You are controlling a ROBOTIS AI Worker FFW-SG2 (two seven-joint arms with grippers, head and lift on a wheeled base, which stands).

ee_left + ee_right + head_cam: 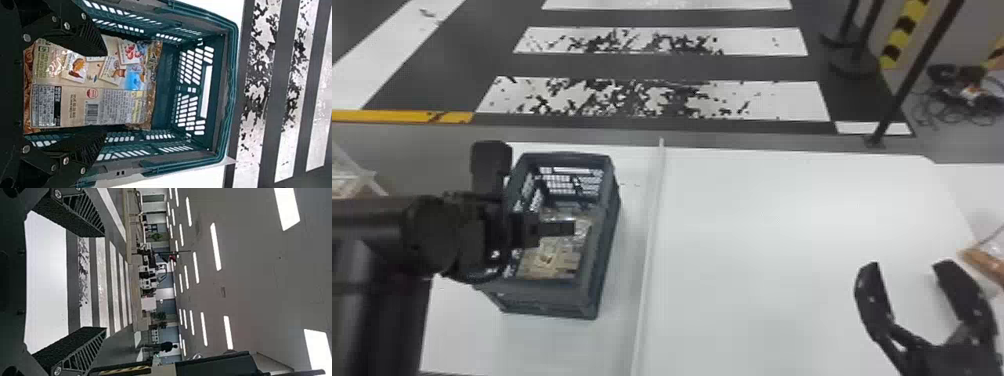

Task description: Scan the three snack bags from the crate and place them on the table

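- Dark plastic crate [605,242] on the white table [757,225] in the head view, snack bag [552,260] inside; left gripper [544,231] over the crate, right gripper [908,267] over the table.
- Left wrist view: fingers spread above the bag's printed face.
- Right wrist view: fingers wide apart.

Right pincer [908,267]: one, two black fingers [74,211] set wide apart, ribbed sides.
Bench [47,286]: one, white, showing between the fingers.
Floor [72,278]: dark, with white stripes [84,274], one flecked dark; lies beyond the bench.
Plant [156,236]: green, far off.
Ceiling [254,286]: grey, with rows of bright lights [216,246].
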